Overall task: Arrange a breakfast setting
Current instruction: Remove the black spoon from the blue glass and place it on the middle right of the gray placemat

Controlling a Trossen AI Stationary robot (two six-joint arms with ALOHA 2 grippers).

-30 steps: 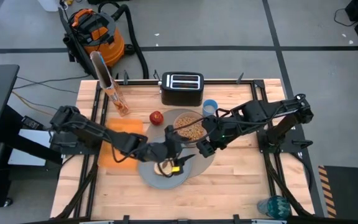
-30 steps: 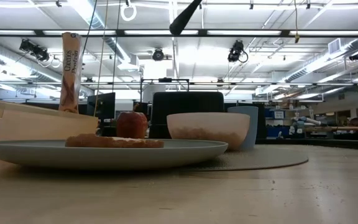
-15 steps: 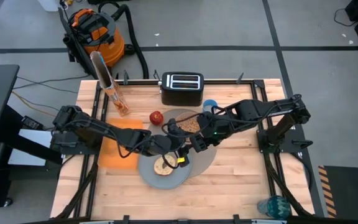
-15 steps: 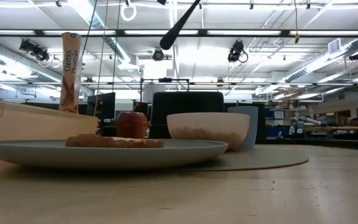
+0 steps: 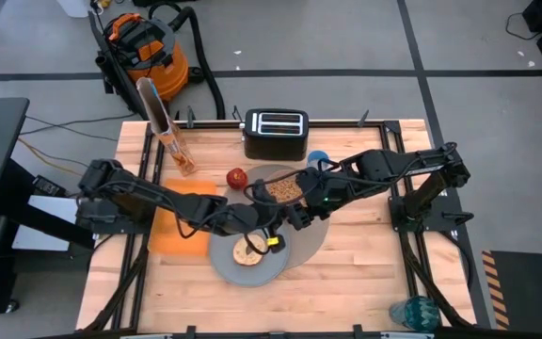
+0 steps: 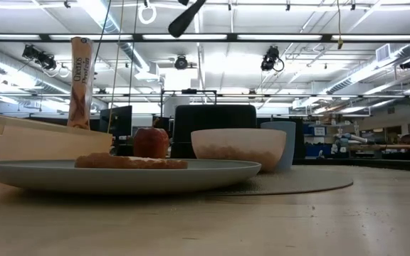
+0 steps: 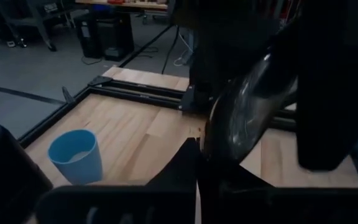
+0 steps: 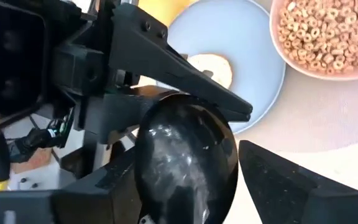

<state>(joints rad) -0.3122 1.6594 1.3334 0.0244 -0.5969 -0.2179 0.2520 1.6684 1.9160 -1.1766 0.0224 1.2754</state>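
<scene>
Both grippers met mid-table over the placemat (image 5: 301, 247). Left gripper (image 5: 269, 220) was clamped shut on the spoon (image 8: 188, 165), held in the air above the plate (image 5: 263, 266). Right gripper (image 5: 290, 217), jaws partly open, sat around the spoon's bowl; can't tell if it gripped. Bread (image 5: 247, 252) lay on the plate, cereal bowl (image 5: 283, 189) just beyond, cup (image 7: 74, 154) further back right, apple (image 5: 236, 176) far left of the bowl, napkin (image 5: 179, 237) left of the plate.

Words you can read
The tall box (image 6: 81, 82) has "Cheerios Protein" written along its side.
</scene>
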